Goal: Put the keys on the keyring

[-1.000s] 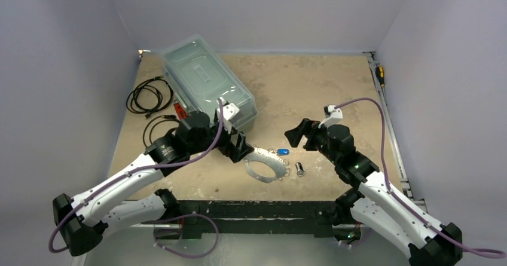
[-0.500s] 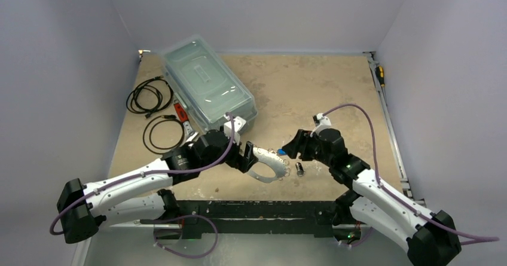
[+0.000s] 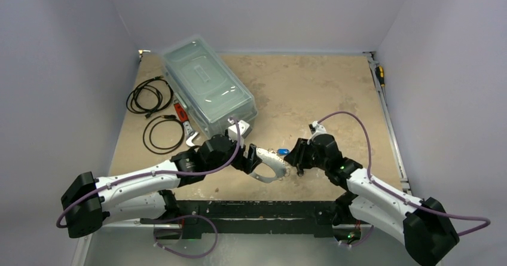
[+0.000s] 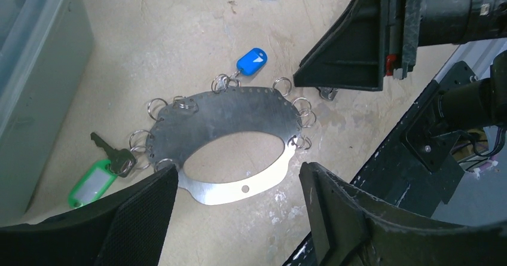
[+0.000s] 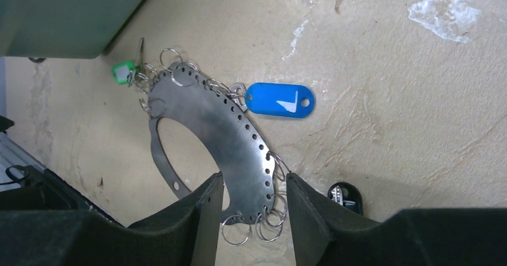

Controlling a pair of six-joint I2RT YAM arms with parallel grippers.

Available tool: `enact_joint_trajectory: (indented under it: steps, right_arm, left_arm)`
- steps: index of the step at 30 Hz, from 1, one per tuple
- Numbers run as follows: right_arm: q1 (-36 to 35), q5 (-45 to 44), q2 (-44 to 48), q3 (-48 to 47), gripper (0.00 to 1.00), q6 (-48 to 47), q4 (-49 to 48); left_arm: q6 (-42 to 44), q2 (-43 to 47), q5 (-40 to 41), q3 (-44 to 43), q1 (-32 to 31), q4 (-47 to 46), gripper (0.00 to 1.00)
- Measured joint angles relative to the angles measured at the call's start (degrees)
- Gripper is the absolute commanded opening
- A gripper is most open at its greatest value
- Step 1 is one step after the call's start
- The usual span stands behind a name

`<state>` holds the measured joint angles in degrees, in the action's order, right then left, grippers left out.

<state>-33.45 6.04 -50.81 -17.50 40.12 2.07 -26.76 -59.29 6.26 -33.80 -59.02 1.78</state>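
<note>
The keyring [image 3: 269, 168] is a pale metal band loop with several small rings, lying flat near the table's front edge. It also shows in the left wrist view [image 4: 227, 113] and the right wrist view [image 5: 221, 125]. A blue-tagged key [image 3: 283, 152] [image 4: 252, 61] [image 5: 280, 100] lies at its far edge, touching a ring. A green-tagged key [image 4: 91, 183] [image 5: 124, 72] lies at its left end among rings. A dark key [image 5: 345, 195] lies just right of the band. My left gripper [image 3: 254, 158] [image 4: 238, 176] is open, straddling the near band. My right gripper [image 3: 293, 160] [image 5: 254, 182] is open, its fingers either side of the wide band's right end.
A clear lidded plastic box [image 3: 209, 86] stands at the back left. Two black cable coils [image 3: 149, 95] and a red-handled tool [image 3: 179, 110] lie left of it. A screwdriver [image 3: 380, 75] lies at the right wall. The black front rail [image 3: 257, 209] runs just below the keyring.
Both arms have closed in on the keyring. The left gripper came forward and right over its near-left side; the right gripper came left and down over its right end.
</note>
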Motion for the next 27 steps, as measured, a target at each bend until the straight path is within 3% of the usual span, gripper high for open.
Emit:
enact_joint_trajectory:
  steps: [12, 27]
  right_arm:
    - [-0.39, 0.22, -4.42, 2.80, 0.39, 1.88, -4.04]
    - [-0.85, -0.07, -8.92, 2.91, 0.37, 2.62, -7.41]
  left_arm:
    - [1.03, 0.02, -0.02, 1.07, 0.00, -3.65, 0.74]
    - [1.46, 0.37, -0.22, 2.84, 0.00, -5.57, 0.74]
